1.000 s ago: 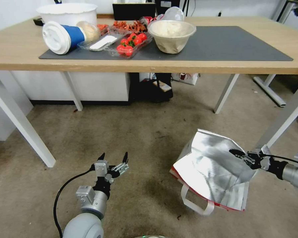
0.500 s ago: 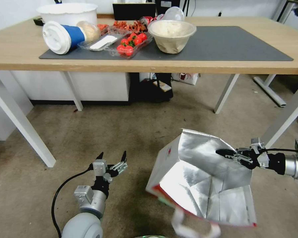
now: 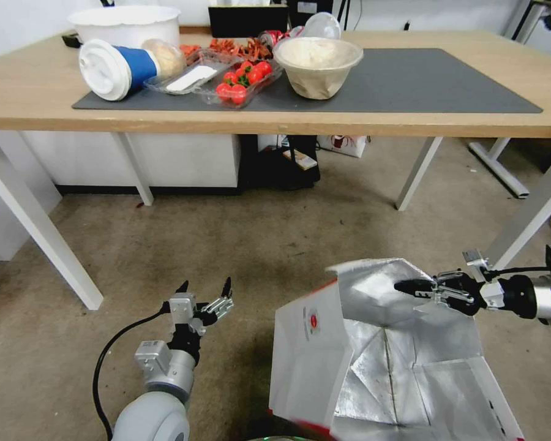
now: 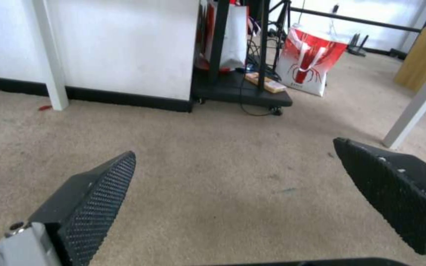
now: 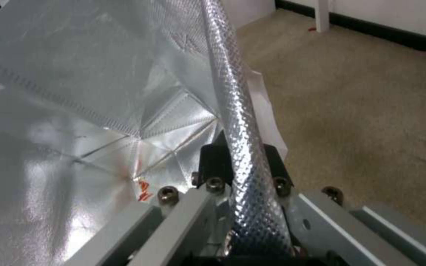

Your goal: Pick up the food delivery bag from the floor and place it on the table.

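Progress: the food delivery bag (image 3: pixel 373 361) is gripped and, as far as the head view shows, raised off the floor (image 3: pixel 257 245); carrying it up and setting it on the table (image 3: pixel 447 122) is left to do
Bag: hangs low in front of the robot, well below the tabletop, mouth open toward the camera, silver lining showing, white side with a small red logo turned to the robot's left; its lower edge is cut off by the frame, so contact with the floor cannot be ruled out
Right gripper (image 3: pixel 419 288): reaches in from the robot's right, roughly level, jaws clamped on the foil rim at the top of the bag; the right wrist view shows the quilted edge (image 5: pixel 237 111) pinched between them
Left gripper (image 3: pixel 205 294): idle, low over the carpet to the left of the bag, pointing forward, jaws apart, holding nothing
Table: already carries a tipped blue cup (image 3: pixel 117 67), a tray of tomatoes (image 3: pixel 242 79) and a bowl (image 3: pixel 317 64) on the left half of the dark mat (image 3: pixel 422 82); the right half looks the likelier landing place
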